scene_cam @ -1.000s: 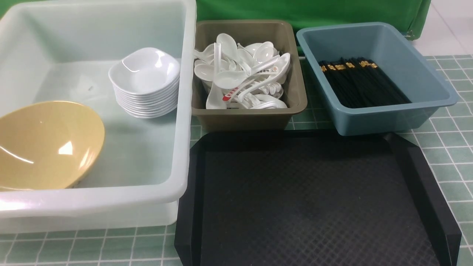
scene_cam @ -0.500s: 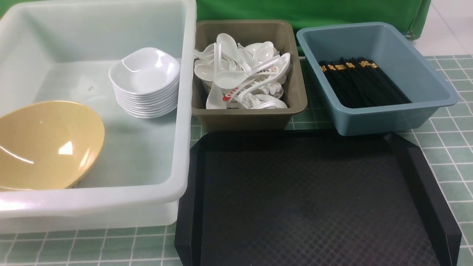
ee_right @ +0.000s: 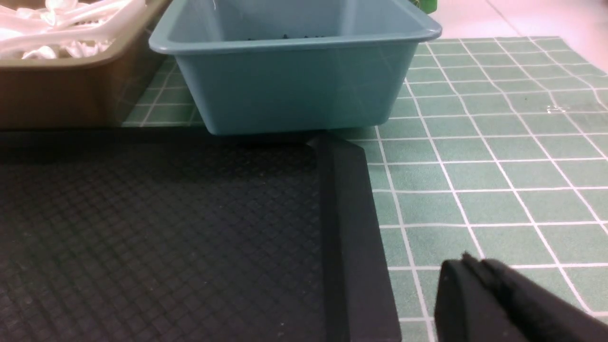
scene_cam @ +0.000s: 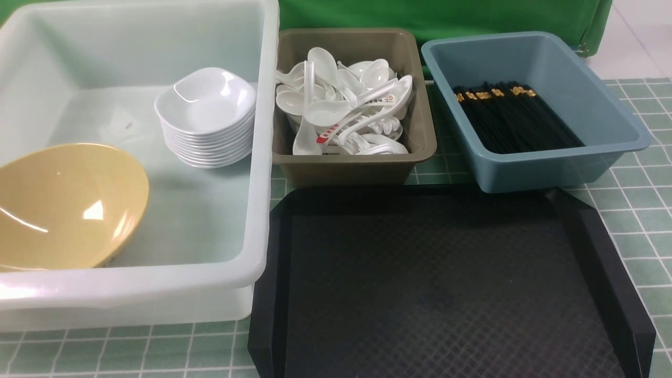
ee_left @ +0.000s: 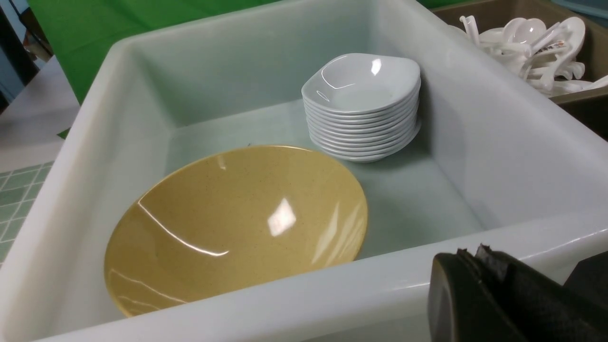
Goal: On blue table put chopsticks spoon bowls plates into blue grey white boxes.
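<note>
End effectors: left, right, opening indiscernible, nothing visibly held. Wares sorted by type: bowl, plates, spoons, chopsticks.

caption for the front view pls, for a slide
Sorted tableware: yellow bowl and stacked white dishes in the white box, spoons in grey, chopsticks in blue, black tray bare.

The bowl is shiny and smooth. The white dishes and spoons shine too. The 3 boxes look like smooth plastic: the white one is see-through, the grey one and blue one are dull. The black tray is bumpy and matt. The table looks smooth.
</note>
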Robot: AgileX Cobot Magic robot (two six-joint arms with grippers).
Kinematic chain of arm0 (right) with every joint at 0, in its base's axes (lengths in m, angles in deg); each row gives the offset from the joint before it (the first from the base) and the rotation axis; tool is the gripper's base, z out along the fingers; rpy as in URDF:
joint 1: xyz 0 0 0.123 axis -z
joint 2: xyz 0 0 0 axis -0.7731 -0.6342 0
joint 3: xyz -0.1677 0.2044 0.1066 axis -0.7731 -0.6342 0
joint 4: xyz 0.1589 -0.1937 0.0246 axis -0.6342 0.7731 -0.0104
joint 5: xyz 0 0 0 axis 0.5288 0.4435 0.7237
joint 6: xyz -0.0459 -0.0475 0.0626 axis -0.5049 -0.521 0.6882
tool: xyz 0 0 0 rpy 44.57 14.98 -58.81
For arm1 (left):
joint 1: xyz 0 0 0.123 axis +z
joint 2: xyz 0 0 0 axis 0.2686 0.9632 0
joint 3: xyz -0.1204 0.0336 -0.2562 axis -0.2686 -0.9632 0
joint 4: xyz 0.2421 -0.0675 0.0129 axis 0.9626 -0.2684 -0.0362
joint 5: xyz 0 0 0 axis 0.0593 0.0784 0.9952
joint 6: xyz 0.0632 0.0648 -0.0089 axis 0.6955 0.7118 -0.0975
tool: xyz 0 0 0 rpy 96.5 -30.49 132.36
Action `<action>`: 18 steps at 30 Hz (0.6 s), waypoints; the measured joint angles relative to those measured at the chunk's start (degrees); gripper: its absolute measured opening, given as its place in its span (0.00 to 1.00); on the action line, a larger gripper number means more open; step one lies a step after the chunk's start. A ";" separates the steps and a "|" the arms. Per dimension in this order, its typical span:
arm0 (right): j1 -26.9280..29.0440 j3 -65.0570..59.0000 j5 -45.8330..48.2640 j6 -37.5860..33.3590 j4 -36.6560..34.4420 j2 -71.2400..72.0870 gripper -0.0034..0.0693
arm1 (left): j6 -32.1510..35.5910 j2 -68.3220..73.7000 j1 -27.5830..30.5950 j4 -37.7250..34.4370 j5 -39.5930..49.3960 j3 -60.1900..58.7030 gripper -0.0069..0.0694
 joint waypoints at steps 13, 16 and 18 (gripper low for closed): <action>0.00 0.00 0.00 0.00 0.00 0.00 0.15 | -5.31 -1.94 0.00 -0.76 -18.07 -11.63 0.08; 0.00 0.00 -0.05 0.00 0.00 0.00 0.15 | -15.12 -2.08 0.00 4.25 -28.61 -18.79 0.08; 0.00 0.00 -0.05 0.00 0.00 0.00 0.16 | -21.12 -2.08 0.00 7.98 -32.09 -21.85 0.08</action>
